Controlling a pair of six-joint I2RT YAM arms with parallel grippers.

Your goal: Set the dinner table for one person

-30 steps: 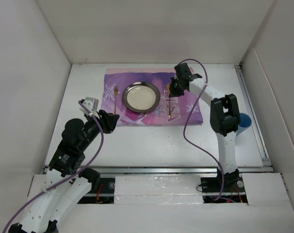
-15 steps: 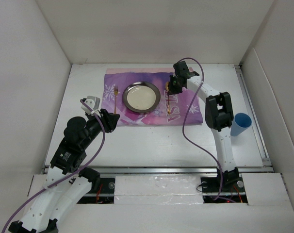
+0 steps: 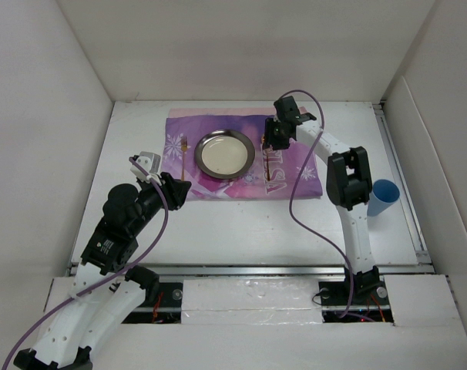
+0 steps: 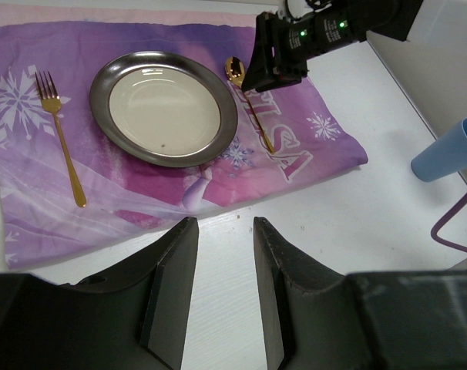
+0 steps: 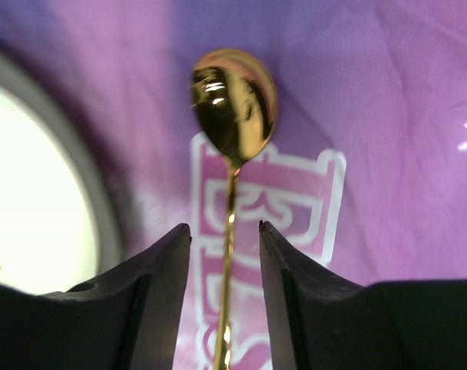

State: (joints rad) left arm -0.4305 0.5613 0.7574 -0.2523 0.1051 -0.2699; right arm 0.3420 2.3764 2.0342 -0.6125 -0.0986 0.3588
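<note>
The white dinner table (image 3: pixel 257 223) carries a purple snowflake mat (image 3: pixel 304 166). On the mat lie a metal plate (image 3: pixel 225 154), a gold fork (image 3: pixel 183 158) to its left and a gold spoon (image 3: pixel 270 168) to its right. My right gripper (image 3: pixel 271 143) is open just above the spoon. In the right wrist view the spoon's handle (image 5: pixel 227 231) runs between the fingers, and the bowl (image 5: pixel 233 104) lies ahead of my right gripper (image 5: pixel 224 231). My left gripper (image 3: pixel 176 191) is open and empty over bare table by the mat's near edge (image 4: pixel 102 231).
A blue cup (image 3: pixel 383 198) stands on the table to the right of the mat, beside the right arm, and shows in the left wrist view (image 4: pixel 449 150). White walls enclose the table on three sides. A metal rail runs along the near edge (image 3: pixel 249 269).
My right gripper has shifted slightly left over the spoon's handle. The right arm's elbow has drawn back, uncovering the blue cup. The left arm has barely moved.
</note>
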